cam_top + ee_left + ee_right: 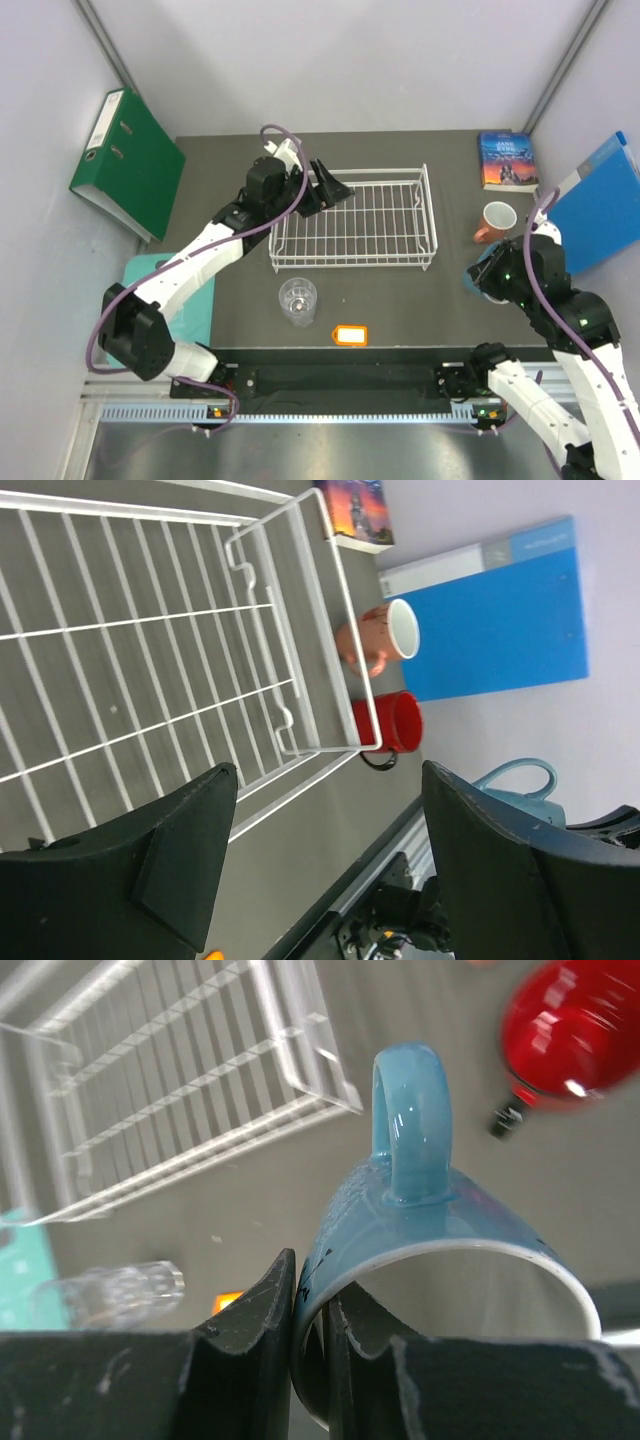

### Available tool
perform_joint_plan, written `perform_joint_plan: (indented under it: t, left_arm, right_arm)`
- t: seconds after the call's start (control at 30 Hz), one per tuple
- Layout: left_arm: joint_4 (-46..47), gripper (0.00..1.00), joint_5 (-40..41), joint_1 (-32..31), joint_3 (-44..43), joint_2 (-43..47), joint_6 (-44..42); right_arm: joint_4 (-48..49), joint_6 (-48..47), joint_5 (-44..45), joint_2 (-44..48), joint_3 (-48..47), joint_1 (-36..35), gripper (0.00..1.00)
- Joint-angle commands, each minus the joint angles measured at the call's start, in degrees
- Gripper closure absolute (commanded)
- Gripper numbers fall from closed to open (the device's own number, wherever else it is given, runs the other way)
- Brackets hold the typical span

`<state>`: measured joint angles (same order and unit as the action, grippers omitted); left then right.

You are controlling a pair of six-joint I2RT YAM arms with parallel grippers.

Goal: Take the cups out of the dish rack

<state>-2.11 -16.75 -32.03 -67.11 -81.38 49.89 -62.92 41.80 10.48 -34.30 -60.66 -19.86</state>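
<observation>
Blue mug [430, 1220] sits pinched at its rim in your right gripper [310, 1280], off to the right of the dish rack [350, 265], which holds no cups. I judge this the final placement: lower it upright near the red mug [390, 722], then release. Your left gripper [328, 775] hangs with jaws apart over the rack.

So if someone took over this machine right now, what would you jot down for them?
Left gripper: open, empty, above the dish rack at its far left corner.
Right gripper: shut on the rim of the light blue mug, to the right of the rack. The mug is held up clear of the table.
Rack: no cups in it.
Glass tumbler: on the table in front of the rack.
Pink mug and red mug: on the table right of the rack.
Done: all four cups are out.
Left: set down and release the light blue mug.
</observation>
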Motion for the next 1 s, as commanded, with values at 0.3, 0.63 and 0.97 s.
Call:
perform_joint_plan:
  t: [0.3,0.63,0.97]
  left_arm:
    - [-11.24,0.22,6.82,-0.58,1.98,8.16,-4.89]
    - [-12.48,0.22,6.82,-0.66,4.18,10.46,-4.54]
    - [-14.68,0.22,8.58,-0.66,4.53,10.9,-5.24]
  right_arm:
    - [2.17,3.02,3.15,-3.66,10.3,-0.18,1.0]
    - [12.01,3.2,-1.25,-8.84,16.89,-3.26,1.0]
    - [18.44,0.48,-1.25,-17.46,18.56,-3.87,1.0]
